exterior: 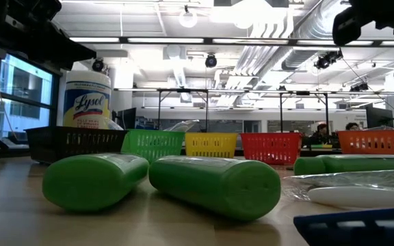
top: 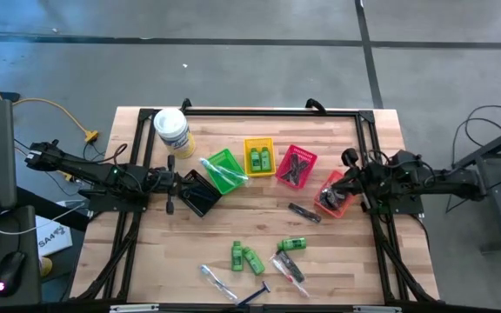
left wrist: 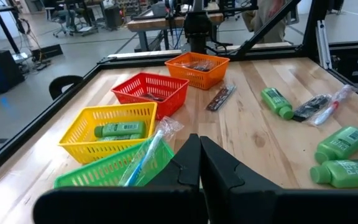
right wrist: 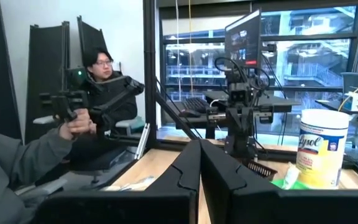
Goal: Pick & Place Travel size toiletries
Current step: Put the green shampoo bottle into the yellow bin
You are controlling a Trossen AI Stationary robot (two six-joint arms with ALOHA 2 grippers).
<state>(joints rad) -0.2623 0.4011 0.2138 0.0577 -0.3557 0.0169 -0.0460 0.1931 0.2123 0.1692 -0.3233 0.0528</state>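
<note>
A: How are the two hands seen?

B: The left hand point(top: 174, 183) is found at the nine o'clock side of the counter point(top: 259, 248), above the black basket point(top: 200, 193). Its fingers point(left wrist: 188, 163) are pressed together and nothing is held. The right hand point(top: 348, 181) is found at the three o'clock side, over the orange basket point(top: 333, 196). Its fingers point(right wrist: 188, 167) are closed too, with nothing gripped.

A: Where are the toiletries placed?

B: Some are already sorted. A clear tube point(top: 220, 169) is laid in the green basket point(top: 224, 170), green bottles point(top: 260, 158) are laid in the yellow basket point(top: 260, 156), and dark combs point(top: 295, 167) are laid in the red basket point(top: 296, 167). Dark items are seen in the orange basket, but their kind cannot be told.

A: And on the bare wood?

B: A dark comb point(top: 303, 212) is laid near the orange basket, at its seven o'clock. Toward six o'clock of the counter, two green bottles point(top: 244, 256) are laid side by side, a third green bottle point(top: 292, 245) is laid near them, and a dark bundle with a clear tube point(top: 289, 269) is found just beside it. Another clear tube point(top: 216, 280) and a blue razor point(top: 255, 296) are laid near the six o'clock edge.

A: Is anything else noted?

B: A white tub point(top: 172, 130) is stood at eleven o'clock. A person point(right wrist: 101, 93) holding a controller is seen beyond the counter in the right wrist view.
</note>
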